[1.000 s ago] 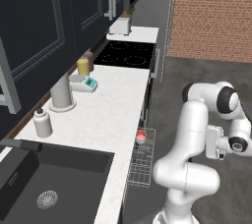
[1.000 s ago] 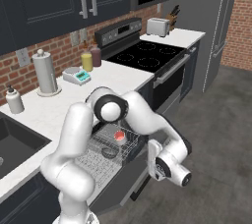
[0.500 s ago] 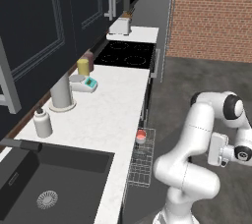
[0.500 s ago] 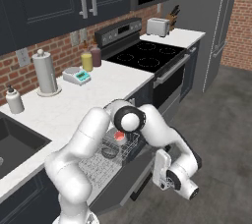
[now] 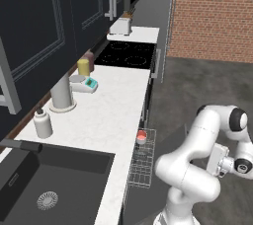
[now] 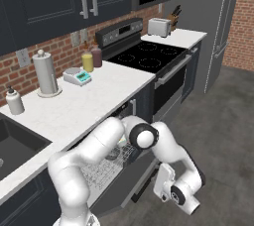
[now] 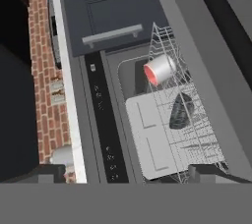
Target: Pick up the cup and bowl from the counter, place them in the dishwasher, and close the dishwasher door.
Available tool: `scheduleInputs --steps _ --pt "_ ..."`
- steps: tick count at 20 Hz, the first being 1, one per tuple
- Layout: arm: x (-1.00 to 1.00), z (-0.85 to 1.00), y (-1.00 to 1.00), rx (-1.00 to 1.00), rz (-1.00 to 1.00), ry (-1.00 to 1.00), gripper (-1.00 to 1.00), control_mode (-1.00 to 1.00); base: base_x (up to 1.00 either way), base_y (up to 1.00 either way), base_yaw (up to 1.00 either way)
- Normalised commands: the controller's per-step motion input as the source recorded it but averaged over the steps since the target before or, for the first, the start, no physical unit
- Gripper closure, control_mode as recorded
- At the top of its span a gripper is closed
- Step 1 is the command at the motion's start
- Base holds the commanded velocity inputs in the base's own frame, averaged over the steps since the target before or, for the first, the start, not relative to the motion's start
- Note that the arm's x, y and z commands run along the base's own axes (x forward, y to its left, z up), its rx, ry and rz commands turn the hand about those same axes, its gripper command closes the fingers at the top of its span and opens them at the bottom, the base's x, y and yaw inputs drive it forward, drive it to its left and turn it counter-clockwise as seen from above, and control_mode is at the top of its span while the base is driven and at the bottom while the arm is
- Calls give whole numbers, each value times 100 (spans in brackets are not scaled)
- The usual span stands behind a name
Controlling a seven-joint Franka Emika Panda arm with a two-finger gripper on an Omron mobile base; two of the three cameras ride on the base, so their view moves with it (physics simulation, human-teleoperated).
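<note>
A: Cup (image 7: 160,69) where?
B: In the rack (image 7: 189,120), at its end nearest the stove, red inside showing.
A: And the bowl (image 7: 181,110)?
B: Also in the rack, tilted among the wires, just beside the cup.
A: Door (image 6: 130,183)?
B: Hanging open below the rack, not yet shut.
A: Gripper (image 6: 166,190)?
B: Low, off the door's outer edge, away from the rack. Fingers spread wide, clasping nothing.

A: Which items stand by the wall?
B: Paper-towel holder (image 6: 46,74), white capped bottle (image 6: 14,101), teal-faced scale (image 6: 77,76), yellow jar (image 6: 88,62), dark jar (image 6: 96,57).
A: And further along?
B: Black cooktop (image 5: 126,55), then a toaster (image 6: 158,27); black sink (image 5: 44,189) nearest.
</note>
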Motion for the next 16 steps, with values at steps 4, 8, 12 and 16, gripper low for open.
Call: scheduleInputs --steps 4,8,12,16 --pt "11 -65 0 10 3 0 -100 -100 0 0 0" --pt "16 -59 0 8 3 0 -100 -100 0 0 0" --pt "24 -52 0 3 2 0 -100 -100 0 0 0" --pt "32 -57 0 2 0 1 -100 -100 0 0 0"
